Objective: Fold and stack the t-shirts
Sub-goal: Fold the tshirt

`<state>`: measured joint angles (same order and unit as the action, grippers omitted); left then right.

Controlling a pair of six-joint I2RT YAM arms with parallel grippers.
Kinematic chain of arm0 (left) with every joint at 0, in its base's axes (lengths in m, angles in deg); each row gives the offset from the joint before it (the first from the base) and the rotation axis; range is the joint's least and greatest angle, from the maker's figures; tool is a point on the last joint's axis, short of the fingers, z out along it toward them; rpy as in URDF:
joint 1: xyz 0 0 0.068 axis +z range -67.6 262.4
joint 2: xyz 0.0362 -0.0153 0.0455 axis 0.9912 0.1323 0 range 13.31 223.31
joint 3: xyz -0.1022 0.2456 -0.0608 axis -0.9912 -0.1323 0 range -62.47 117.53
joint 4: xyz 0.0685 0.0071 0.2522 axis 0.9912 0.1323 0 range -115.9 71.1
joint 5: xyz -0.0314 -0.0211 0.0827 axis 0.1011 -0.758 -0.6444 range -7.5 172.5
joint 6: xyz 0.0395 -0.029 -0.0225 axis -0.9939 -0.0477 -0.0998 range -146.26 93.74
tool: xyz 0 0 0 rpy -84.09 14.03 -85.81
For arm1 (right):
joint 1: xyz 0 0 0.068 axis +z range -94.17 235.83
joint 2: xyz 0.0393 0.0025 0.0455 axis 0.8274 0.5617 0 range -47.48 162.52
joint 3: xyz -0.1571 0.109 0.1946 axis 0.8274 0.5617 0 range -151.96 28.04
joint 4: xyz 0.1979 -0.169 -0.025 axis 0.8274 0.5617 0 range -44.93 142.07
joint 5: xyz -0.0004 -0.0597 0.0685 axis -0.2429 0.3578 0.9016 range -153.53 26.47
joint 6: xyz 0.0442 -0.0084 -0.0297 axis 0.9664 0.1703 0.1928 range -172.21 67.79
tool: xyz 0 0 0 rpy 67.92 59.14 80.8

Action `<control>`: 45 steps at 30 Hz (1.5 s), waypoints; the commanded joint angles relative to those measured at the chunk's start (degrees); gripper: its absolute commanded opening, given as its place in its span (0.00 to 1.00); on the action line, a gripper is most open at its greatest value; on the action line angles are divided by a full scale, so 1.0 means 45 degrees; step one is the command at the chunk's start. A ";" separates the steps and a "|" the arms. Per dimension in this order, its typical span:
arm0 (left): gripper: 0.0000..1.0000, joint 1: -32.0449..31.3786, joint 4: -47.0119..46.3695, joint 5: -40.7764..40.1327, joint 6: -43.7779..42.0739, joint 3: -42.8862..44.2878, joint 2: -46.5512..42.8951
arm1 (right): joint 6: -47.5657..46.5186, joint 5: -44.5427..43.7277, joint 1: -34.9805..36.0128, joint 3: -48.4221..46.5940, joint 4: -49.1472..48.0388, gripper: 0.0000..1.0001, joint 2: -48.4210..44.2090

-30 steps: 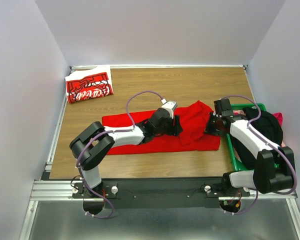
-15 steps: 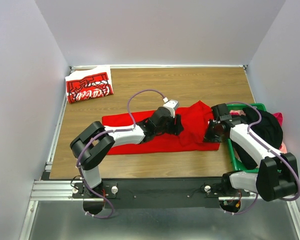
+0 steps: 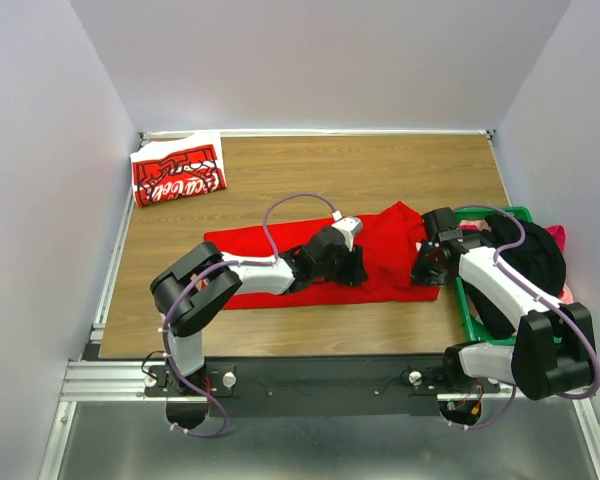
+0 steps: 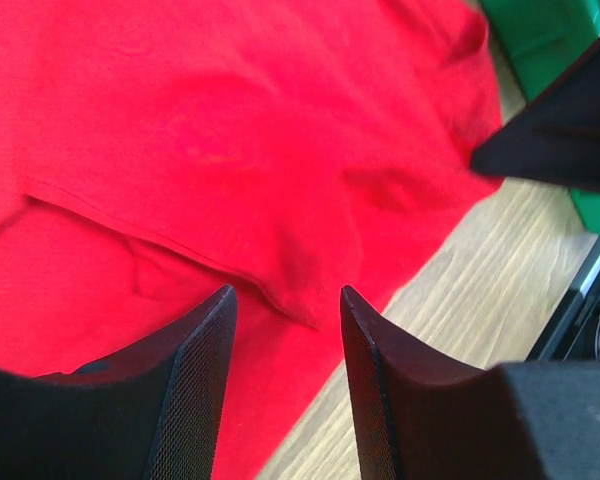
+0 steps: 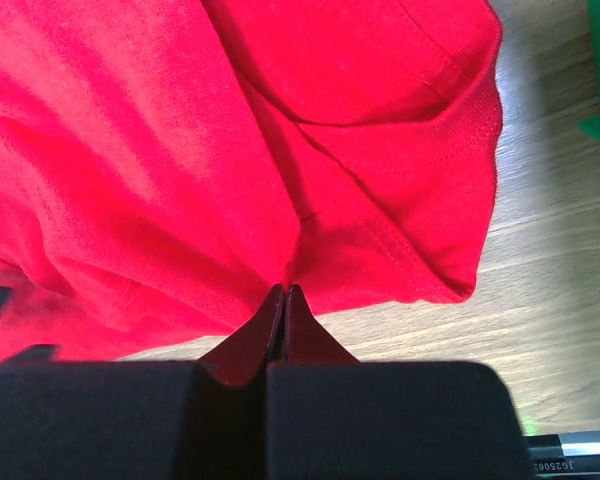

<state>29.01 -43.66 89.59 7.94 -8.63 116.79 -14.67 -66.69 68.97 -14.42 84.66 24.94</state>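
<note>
Note the plain red t-shirt (image 3: 390, 250) lying long-axis left-to-right across the middle of the table (image 3: 380, 170), right end pinched in the closed right gripper (image 5: 283, 292) beside the green crate (image 3: 515, 210), near hem directly beneath the parted, empty left gripper (image 4: 286, 297), lettered t-shirt (image 3: 178, 175) folded at the far-left corner.

From above and behind its near edge we look down on the whole table (image 3: 380, 170), the plain red t-shirt (image 3: 390, 250) near its middle. Our two wrist cameras sit close over that shirt, both catching its edge nearest the green crate (image 4: 540, 35).
</note>
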 commanded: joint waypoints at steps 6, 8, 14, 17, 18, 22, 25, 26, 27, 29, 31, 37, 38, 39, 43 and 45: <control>0.53 -0.0441 0.0118 0.0455 0.0428 0.0397 0.0812 | -0.0041 -0.0334 0.0086 0.0040 0.0108 0.01 -0.0020; 0.53 -0.0500 0.0216 0.0494 0.0487 0.0514 0.1066 | -0.0061 -0.0294 0.0086 0.0040 0.0108 0.01 -0.0059; 0.53 -0.0636 0.0450 0.0572 0.0468 0.0905 0.1418 | -0.0119 -0.0216 0.0067 0.0079 0.0049 0.01 -0.0117; 0.52 -0.0637 0.0528 0.0455 0.0467 0.1003 0.1496 | -0.0139 -0.0158 0.0086 0.0079 0.0010 0.01 -0.0117; 0.47 -0.0656 0.0548 0.0416 0.0506 0.1023 0.1516 | -0.0139 -0.0158 0.0086 0.0079 0.0010 0.01 -0.0137; 0.35 -0.0656 0.0626 0.0436 0.0565 0.1101 0.1652 | -0.0178 -0.0060 0.0067 0.0079 0.0010 0.01 -0.0137; 0.18 -0.0675 0.0723 0.0416 0.0585 0.1120 0.1672 | -0.0197 -0.0060 0.0086 0.0079 0.0010 0.01 -0.0176; 0.08 -0.0656 0.0762 0.0358 0.0604 0.1120 0.1672 | -0.0178 -0.0060 0.0106 0.0079 0.0010 0.01 -0.0176; 0.07 -0.0656 0.0782 0.0319 0.0604 0.1120 0.1633 | -0.0197 -0.0041 0.0106 0.0079 0.0010 0.01 -0.0157; 0.05 -0.0675 0.0879 0.0241 0.0604 0.1082 0.1497 | -0.0178 -0.0041 0.0086 0.0079 0.0010 0.01 -0.0195; 0.05 -0.0656 0.1016 0.0065 0.0585 0.1003 0.1321 | -0.0178 -0.0079 0.0106 0.0079 0.0010 0.01 -0.0196; 0.05 -0.0656 0.1445 0.0104 0.0507 0.0770 0.0755 | -0.0081 -0.0274 0.0086 0.0099 0.0029 0.01 -0.0196; 0.05 -0.0656 0.1524 0.0104 0.0507 0.0750 0.0715 | -0.0080 -0.0313 0.0086 0.0099 0.0029 0.01 -0.0157; 0.05 -0.0656 0.1525 0.0065 0.0526 0.0691 0.0638 | -0.0042 -0.0333 0.0106 0.0118 0.0029 0.01 -0.0156; 0.05 -0.0637 0.1680 0.0045 0.0546 0.0418 0.0286 | -0.0022 -0.0392 0.0106 0.0119 0.0029 0.00 -0.0098; 0.05 -0.0637 0.1739 0.0025 0.0565 0.0340 0.0071 | -0.0022 -0.0353 0.0086 0.0119 0.0029 0.00 -0.0137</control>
<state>26.50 -37.78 90.75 10.65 -5.94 120.20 -14.76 -66.73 69.00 -14.42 84.59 24.92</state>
